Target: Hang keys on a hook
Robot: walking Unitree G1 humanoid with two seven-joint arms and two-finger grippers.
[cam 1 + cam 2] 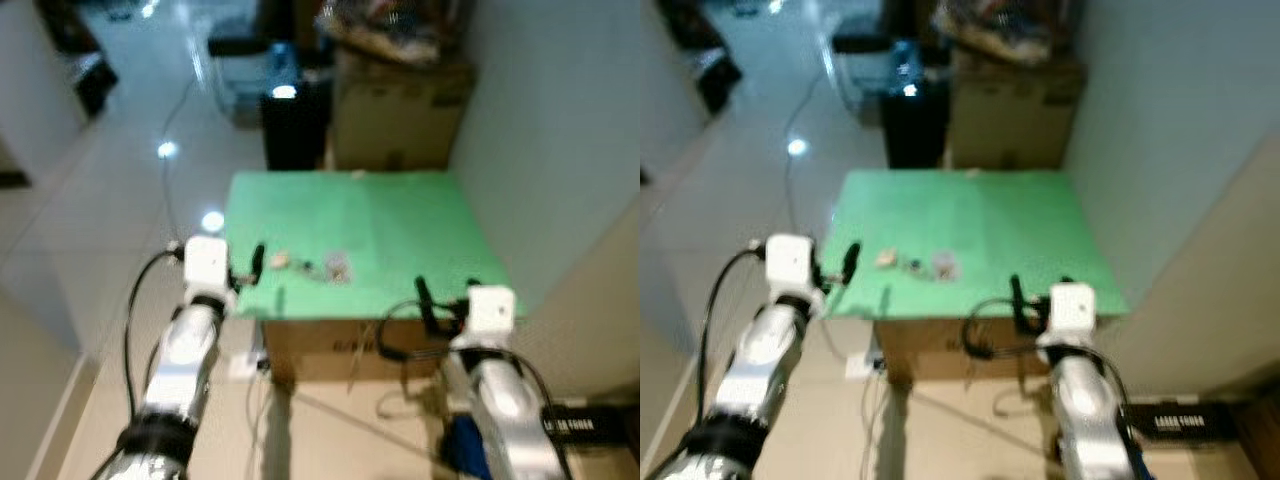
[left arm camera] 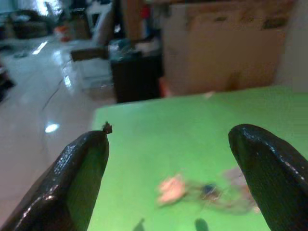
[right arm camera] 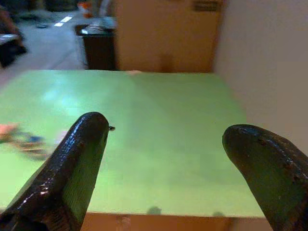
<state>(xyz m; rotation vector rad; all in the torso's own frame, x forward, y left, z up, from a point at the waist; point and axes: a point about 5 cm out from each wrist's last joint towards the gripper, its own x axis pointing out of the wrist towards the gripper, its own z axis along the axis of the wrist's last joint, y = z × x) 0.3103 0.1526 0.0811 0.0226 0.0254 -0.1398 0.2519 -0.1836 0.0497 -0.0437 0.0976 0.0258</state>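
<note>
Left pincer (image 2: 168, 187) (spread) near keys (image 1: 312, 266)

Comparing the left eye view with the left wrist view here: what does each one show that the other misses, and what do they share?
Left eye view: both silver arms, with the left gripper at the table's near left edge and the right gripper at its near right edge, plus the brown cardboard box base.

Left wrist view: the left gripper's black fingers spread apart.

Shared: the green tabletop and small bunch of keys.
</note>
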